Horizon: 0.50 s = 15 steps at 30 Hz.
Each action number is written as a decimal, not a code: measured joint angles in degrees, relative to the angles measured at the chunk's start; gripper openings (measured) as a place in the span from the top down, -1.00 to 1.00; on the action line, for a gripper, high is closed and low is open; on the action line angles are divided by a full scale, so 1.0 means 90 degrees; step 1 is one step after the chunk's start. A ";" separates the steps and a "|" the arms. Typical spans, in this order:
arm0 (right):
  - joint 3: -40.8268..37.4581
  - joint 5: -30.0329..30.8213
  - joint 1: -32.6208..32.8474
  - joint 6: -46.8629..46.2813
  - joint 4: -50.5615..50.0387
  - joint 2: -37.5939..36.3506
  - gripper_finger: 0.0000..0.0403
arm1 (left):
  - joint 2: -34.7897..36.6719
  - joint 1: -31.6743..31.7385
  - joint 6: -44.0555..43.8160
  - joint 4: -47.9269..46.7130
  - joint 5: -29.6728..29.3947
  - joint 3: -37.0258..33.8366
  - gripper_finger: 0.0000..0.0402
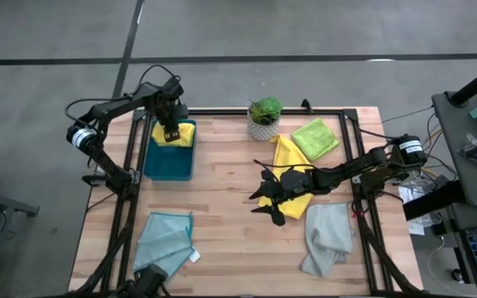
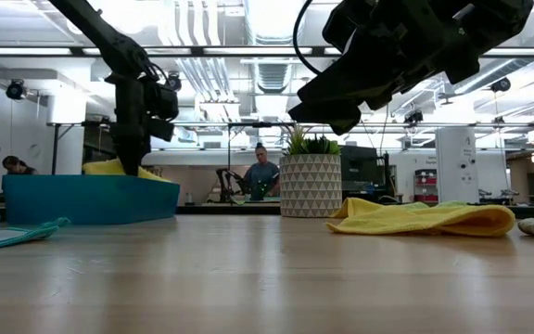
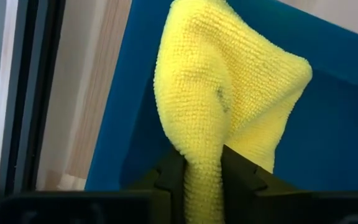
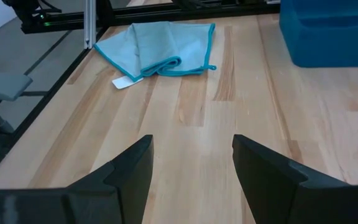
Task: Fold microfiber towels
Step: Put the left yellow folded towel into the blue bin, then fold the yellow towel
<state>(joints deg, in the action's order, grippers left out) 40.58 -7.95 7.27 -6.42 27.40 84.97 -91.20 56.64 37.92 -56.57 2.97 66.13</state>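
Observation:
A yellow microfiber towel [image 3: 229, 93] lies bunched in the dark teal tray [image 1: 168, 161] at the table's far left. My left gripper [image 1: 172, 132] points down into the tray, shut on this towel. A second yellow towel [image 1: 288, 157] lies crumpled near the table's middle, with my right gripper [image 1: 267, 199] hovering open just by its near edge and touching nothing. A lime green towel [image 1: 315, 137] lies flat at the far right. A pale grey towel [image 1: 328, 236] lies at the near right. A light teal towel [image 1: 164, 240] with a white tag lies at the near left. My left gripper pinches a bunched ridge of the yellow towel [image 3: 202, 180] between its two fingers [image 3: 169, 177]. The fingers come from above, pointing down. Below them the towel spreads out as a heap onto the tray's floor [image 3: 328, 124]; how many layers are held I cannot tell.
A potted plant [image 1: 264, 117] in a patterned white pot stands at the far middle, between the tray and the lime green towel. Bare wood [image 4: 191, 106] stretches between my right gripper and the light teal towel [image 4: 160, 46]. A black frame borders the table.

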 joint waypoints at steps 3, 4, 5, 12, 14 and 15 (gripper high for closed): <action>0.0000 -0.0002 0.0000 0.0000 0.0005 0.0000 -0.04 | 0.0000 0.0000 -0.0009 0.0005 -0.0007 0.0000 0.49; 0.0000 -0.0001 0.0000 0.0001 0.0005 0.0000 -0.04 | 0.0000 0.0000 -0.0009 0.0016 -0.0038 -0.0002 0.42; 0.0000 0.0000 0.0000 0.0000 0.0005 0.0000 -0.04 | 0.0000 0.0000 -0.0008 0.0028 -0.0073 -0.0002 0.36; 0.0005 -0.0001 0.0000 -0.0010 0.0006 0.0000 -0.04 | 0.0017 0.0000 -0.0004 0.0065 -0.0565 -0.0002 0.03; 0.0005 0.0000 0.0000 -0.0006 0.0007 0.0000 -0.04 | 0.0027 0.0000 -0.0005 0.0067 -0.0580 -0.0002 -0.01; 0.0005 0.0000 0.0000 -0.0004 0.0005 0.0000 -0.04 | 0.0035 0.0000 -0.0006 0.0065 -0.0583 -0.0002 -0.01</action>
<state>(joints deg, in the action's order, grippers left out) 40.62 -7.94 7.27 -6.46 27.44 84.97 -90.89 56.64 37.87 -55.98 -2.28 66.11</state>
